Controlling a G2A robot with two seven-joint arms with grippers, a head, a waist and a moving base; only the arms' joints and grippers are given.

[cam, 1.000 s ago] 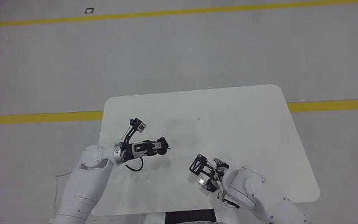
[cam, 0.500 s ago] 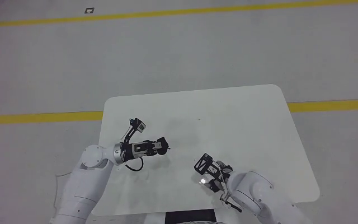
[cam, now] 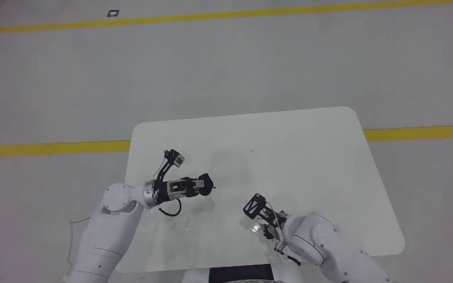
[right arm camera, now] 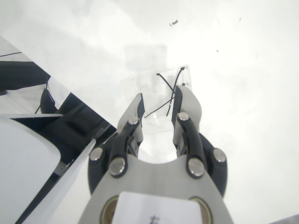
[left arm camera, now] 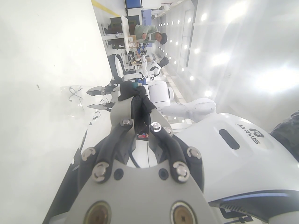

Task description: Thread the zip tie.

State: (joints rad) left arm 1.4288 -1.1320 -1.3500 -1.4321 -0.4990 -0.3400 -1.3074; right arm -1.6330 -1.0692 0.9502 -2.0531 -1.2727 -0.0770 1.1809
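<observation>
Top view, left side first: the left hand (cam: 207, 185) sits over the tabletop (cam: 304, 141) exactly where it was a second ago, no shift recorded. Its jaws are closed. A short dark sliver projects from the tips, too small to identify, so whether it holds anything cannot be told.

To the right, the right hand (cam: 255, 205) has turned at the wrist over the last second and come down slightly. Its jaws stand partly open and grip nothing. The right wrist view places it above a clear tray (right arm camera: 140, 75) in which two black zip ties (right arm camera: 168, 85) lie crossed. One tie runs close against the inner face of one finger, but contact cannot be confirmed.

Assessment: the turn appears to line the open jaws up with a tie. The pick-up is not yet made and threading has not started.

Writing: a white sticker (right arm camera: 154, 208) on the right hand's mount carries a mark cut off by the frame edge and is not legible. A small dark tag (cam: 113, 13) on the floor is too small to read.
</observation>
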